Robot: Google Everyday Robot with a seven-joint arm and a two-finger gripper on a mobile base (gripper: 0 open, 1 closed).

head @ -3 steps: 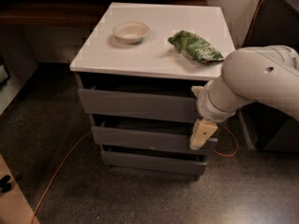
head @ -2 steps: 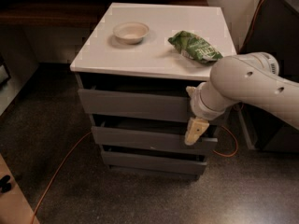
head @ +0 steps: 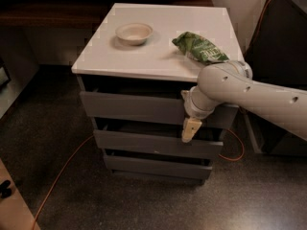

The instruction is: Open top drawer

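Observation:
The top drawer (head: 134,107) is the widest and tallest of three grey flat fronts under a white top (head: 144,56). It sits flush with the cabinet, a dark gap above it. My gripper (head: 190,129) hangs from the white arm (head: 240,90) in front of the drawer's right part, its cream finger pointing down past the drawer's lower edge. The arm hides part of the drawer's right end.
A beige bowl (head: 135,33) and a green crinkled bag (head: 199,48) lie on the white top. Two narrower drawers, the middle one (head: 153,145) and the bottom one (head: 153,166), sit below. An orange cable (head: 62,174) runs over the dark floor. A dark cabinet (head: 283,37) stands at right.
My arm and gripper have moved left and down, closer to the top drawer's front. The drawers have not moved.

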